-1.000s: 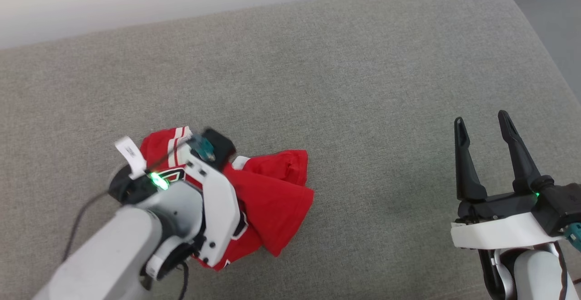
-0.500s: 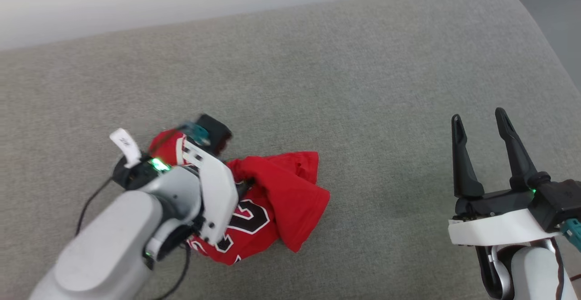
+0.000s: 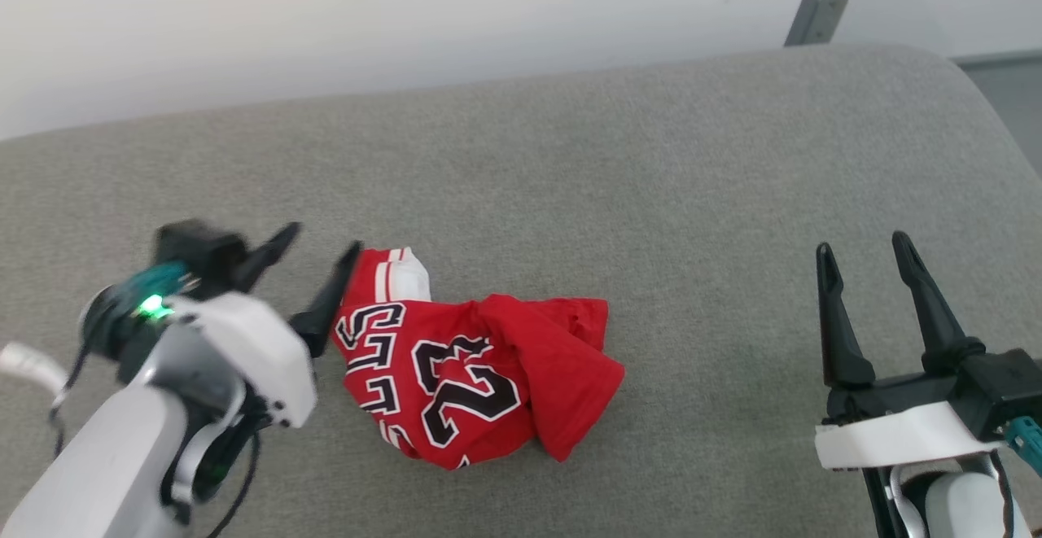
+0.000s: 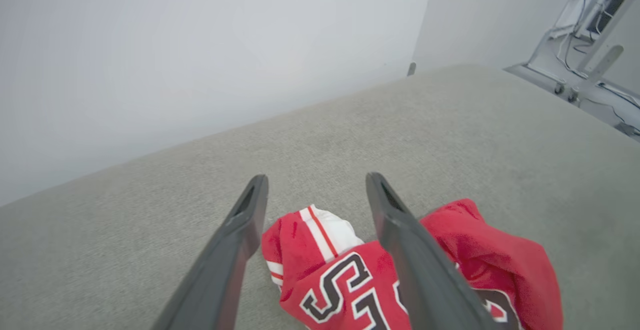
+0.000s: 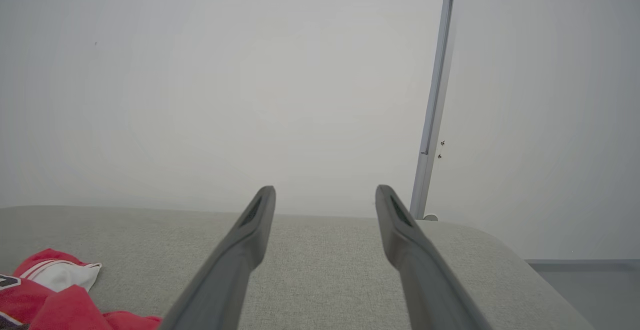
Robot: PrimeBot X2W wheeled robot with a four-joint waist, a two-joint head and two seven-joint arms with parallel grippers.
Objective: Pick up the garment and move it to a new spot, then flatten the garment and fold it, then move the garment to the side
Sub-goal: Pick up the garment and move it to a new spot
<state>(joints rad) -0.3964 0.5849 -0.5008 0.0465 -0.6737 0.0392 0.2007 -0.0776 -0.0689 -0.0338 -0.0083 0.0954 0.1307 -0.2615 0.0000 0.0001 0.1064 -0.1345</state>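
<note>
Left gripper [image 3: 321, 242] gaping, holding nothing; garment [image 3: 472, 379] crumpled just beside its right finger, well apart from right gripper [image 3: 861, 245] (also wide, empty). Soft, light, floppy imo, so pinch the striped cuff.

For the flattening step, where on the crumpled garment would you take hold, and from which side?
Probably the white, striped cuff at the far left corner of the garment, approached from the robot's left by the open left gripper. It sticks out as a free edge there; the rest lies bunched.
</note>
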